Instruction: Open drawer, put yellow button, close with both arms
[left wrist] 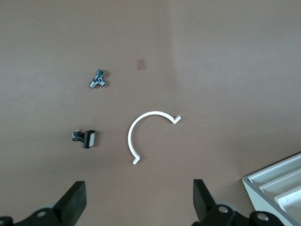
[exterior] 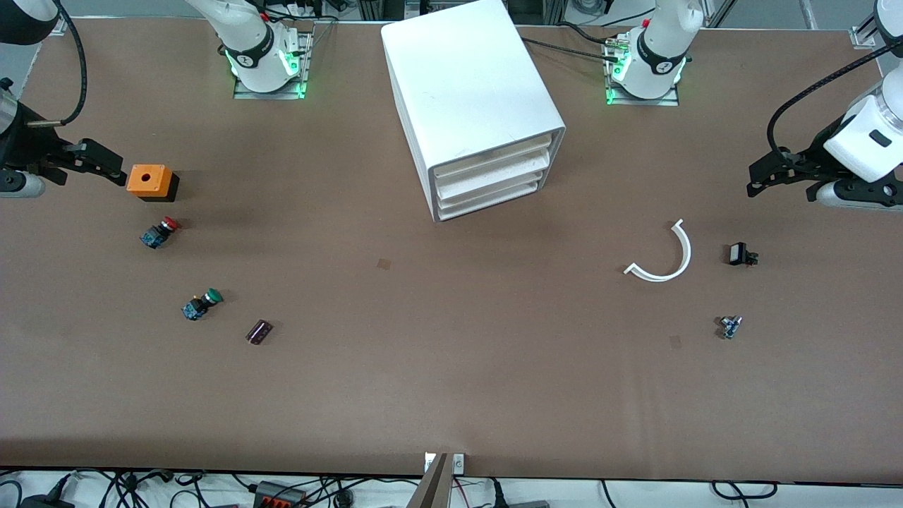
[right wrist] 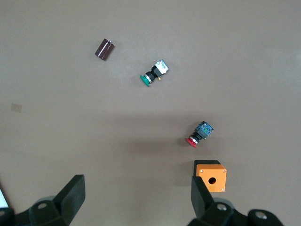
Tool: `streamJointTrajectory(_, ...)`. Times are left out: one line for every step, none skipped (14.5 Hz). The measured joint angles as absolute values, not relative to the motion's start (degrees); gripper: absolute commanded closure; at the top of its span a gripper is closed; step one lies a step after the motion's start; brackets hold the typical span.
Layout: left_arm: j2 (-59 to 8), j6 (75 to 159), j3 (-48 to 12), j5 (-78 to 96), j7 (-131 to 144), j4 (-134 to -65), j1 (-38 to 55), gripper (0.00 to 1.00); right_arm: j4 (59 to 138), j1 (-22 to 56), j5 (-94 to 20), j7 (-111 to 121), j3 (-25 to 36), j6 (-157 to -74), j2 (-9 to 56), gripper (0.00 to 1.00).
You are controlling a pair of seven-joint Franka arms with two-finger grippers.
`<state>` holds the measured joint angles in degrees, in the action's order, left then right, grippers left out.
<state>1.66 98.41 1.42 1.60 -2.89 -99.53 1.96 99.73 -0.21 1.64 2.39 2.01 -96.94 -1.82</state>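
Observation:
The white cabinet (exterior: 465, 92) stands mid-table near the arms' bases, and its corner shows in the left wrist view (left wrist: 277, 188). The top drawer (exterior: 494, 164) is shut flush, like the two below it. The yellow button is in view. My left gripper (exterior: 758, 180) is open and empty, hovering at the left arm's end of the table; in its wrist view (left wrist: 138, 202) only bare table lies between the fingers. My right gripper (exterior: 106, 166) is open and empty, up beside the yellow button (exterior: 149, 181) at the right arm's end, as its wrist view (right wrist: 136, 202) shows.
A red-capped button (exterior: 159, 232), a green-capped button (exterior: 202, 303) and a dark cylinder (exterior: 259, 331) lie near the yellow button (right wrist: 211, 175). A white curved strip (exterior: 667, 257), a small black part (exterior: 741, 254) and a small metal part (exterior: 730, 326) lie toward the left arm's end.

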Motion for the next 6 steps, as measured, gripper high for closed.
streamJointTrajectory(1.7, 98.4, 1.4, 1.6, -2.9, -99.5, 2.0, 0.00, 99.7, -0.2, 1.6, 2.4, 2.0, -97.0, -1.7, 0.00)
streamJointTrajectory(1.7, 98.4, 1.4, 1.6, -2.9, -99.5, 2.0, 0.00, 99.7, -0.2, 1.6, 2.4, 2.0, -97.0, -1.6, 0.00)
streamJointTrajectory(1.7, 98.4, 1.4, 1.6, -2.9, -99.5, 2.0, 0.00, 99.7, -0.2, 1.6, 2.4, 2.0, -97.0, -1.5, 0.00)
streamJointTrajectory(1.7, 98.4, 1.4, 1.6, -2.9, -99.5, 2.0, 0.00, 99.7, -0.2, 1.6, 2.4, 2.0, -97.0, -1.3, 0.00)
streamJointTrajectory(1.7, 98.4, 1.3, 1.6, -2.9, -99.5, 2.0, 0.00, 99.7, -0.2, 1.6, 2.4, 2.0, -97.0, -1.2, 0.00)
streamJointTrajectory(1.7, 98.4, 1.3, 1.6, -2.9, -99.5, 2.0, 0.00, 99.7, -0.2, 1.6, 2.4, 2.0, -97.0, -1.2, 0.00)
